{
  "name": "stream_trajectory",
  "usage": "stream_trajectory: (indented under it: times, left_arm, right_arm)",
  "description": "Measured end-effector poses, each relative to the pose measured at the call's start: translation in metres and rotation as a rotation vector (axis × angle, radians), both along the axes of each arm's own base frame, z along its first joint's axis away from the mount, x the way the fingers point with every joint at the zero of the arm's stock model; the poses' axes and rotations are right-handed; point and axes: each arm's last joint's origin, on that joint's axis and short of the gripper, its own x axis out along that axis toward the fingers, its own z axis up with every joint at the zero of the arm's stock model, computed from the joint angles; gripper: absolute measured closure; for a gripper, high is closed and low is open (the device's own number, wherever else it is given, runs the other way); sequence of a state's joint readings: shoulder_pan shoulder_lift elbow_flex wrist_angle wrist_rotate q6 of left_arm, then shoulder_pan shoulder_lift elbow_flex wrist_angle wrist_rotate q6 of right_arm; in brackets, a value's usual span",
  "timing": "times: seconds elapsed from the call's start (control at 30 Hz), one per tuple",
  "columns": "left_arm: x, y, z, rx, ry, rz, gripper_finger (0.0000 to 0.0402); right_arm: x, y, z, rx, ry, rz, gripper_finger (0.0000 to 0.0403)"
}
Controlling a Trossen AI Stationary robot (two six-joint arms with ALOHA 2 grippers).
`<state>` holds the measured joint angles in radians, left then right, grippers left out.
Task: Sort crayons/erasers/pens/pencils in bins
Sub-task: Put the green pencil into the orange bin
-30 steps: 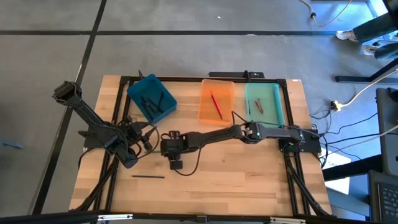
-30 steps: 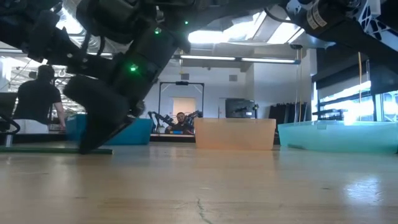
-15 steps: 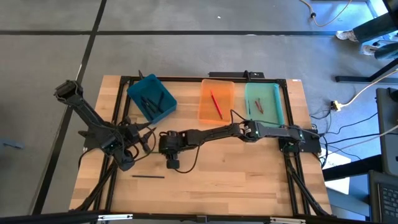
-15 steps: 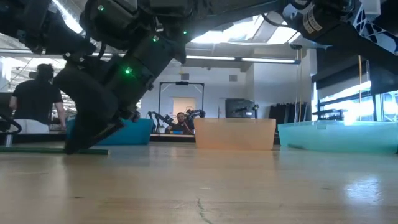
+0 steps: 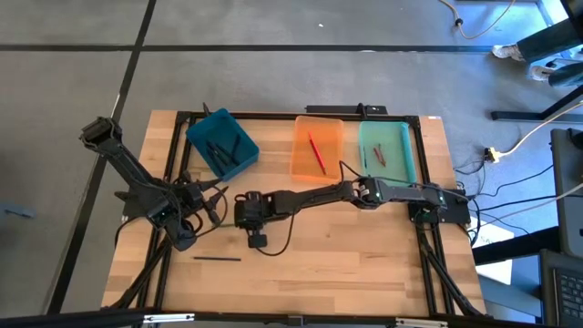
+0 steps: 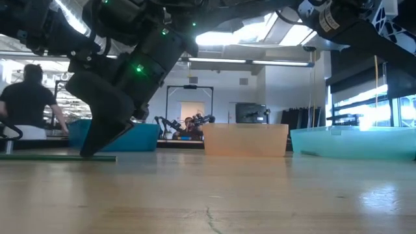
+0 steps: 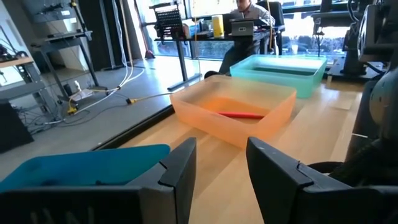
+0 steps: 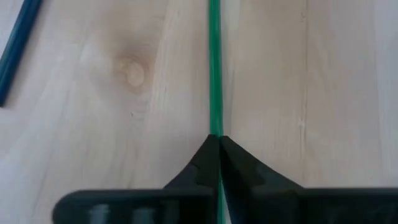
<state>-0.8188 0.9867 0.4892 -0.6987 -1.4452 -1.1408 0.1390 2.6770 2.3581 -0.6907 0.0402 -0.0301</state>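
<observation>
Right gripper (image 8: 217, 138): my fingers are clenched on a thin green stick (image 8: 215, 68) that lies flat on the wooden table (image 5: 364, 264). The tips meet around it; the rest of the stick runs straight on past them along the boards. A second stick, dark teal (image 8: 18, 46), lies on the wood off to one side of the green one, apart from it.

From above, that arm reaches across from the right side to the left-middle of the table, gripper (image 5: 255, 239) low over the boards. A dark stick (image 5: 217, 258) lies nearer the near edge, just left of it.

Left gripper (image 5: 182, 239): parked at the left side of the table, near the right one but apart. My fingers (image 7: 180, 171) there stand released, nothing between them.

Bins along the far edge:
- teal-blue bin (image 5: 221, 143), far left, turned at an angle, dark sticks inside.
- orange bin (image 5: 317, 148), middle, holding a red stick (image 5: 316, 151).
- mint green bin (image 5: 386, 151), far right, a couple of short sticks inside; colours hard to tell.

Low view: a person (image 6: 26, 104) stands in the room beyond the table, at the left.
</observation>
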Motion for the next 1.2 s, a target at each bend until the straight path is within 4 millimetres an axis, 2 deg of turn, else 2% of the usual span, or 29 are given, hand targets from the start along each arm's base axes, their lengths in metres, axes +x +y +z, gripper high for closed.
stream_trajectory:
  times: [0.1,0.23,0.3,0.43,0.5,0.7,0.9,1.1,1.2]
  left_arm:
    - [0.000,0.000,0.000,0.001,0.000,0.000,0.0266]
    - [-0.002,-0.002,0.000,0.002,-0.001,-0.017,0.0266]
    - [-0.003,-0.004,0.000,0.007,-0.007,-0.030,0.0266]
    - [-0.005,-0.007,0.001,0.031,-0.025,-0.044,0.0266]
    - [-0.006,-0.007,0.001,0.034,-0.023,-0.053,0.0266]
    - [-0.007,-0.008,0.001,0.040,-0.033,-0.054,0.0266]
    - [-0.007,-0.008,0.002,0.042,-0.042,-0.050,0.0266]
    - [-0.007,-0.008,0.002,0.043,-0.041,-0.050,0.0266]
    - [-0.007,-0.008,0.002,0.049,-0.036,-0.050,0.0266]
  right_arm:
    - [0.000,0.000,0.003,-0.004,-0.006,-0.002,0.0399]
    - [-0.010,0.005,0.018,0.010,0.053,-0.004,0.0393]
    - [-0.019,0.013,0.034,-0.008,0.081,0.016,0.0395]
    - [-0.036,0.023,0.083,-0.078,0.057,0.014,0.0399]
    - [-0.043,0.020,0.093,-0.073,0.083,-0.027,0.0396]
    - [-0.042,0.014,0.090,0.040,0.109,-0.169,0.0383]
    - [-0.033,0.018,0.057,0.031,0.139,-0.134,0.0345]
    - [-0.033,0.016,0.037,0.015,0.202,-0.138,0.0288]
    - [-0.036,0.010,0.034,0.004,0.251,-0.149,0.0272]
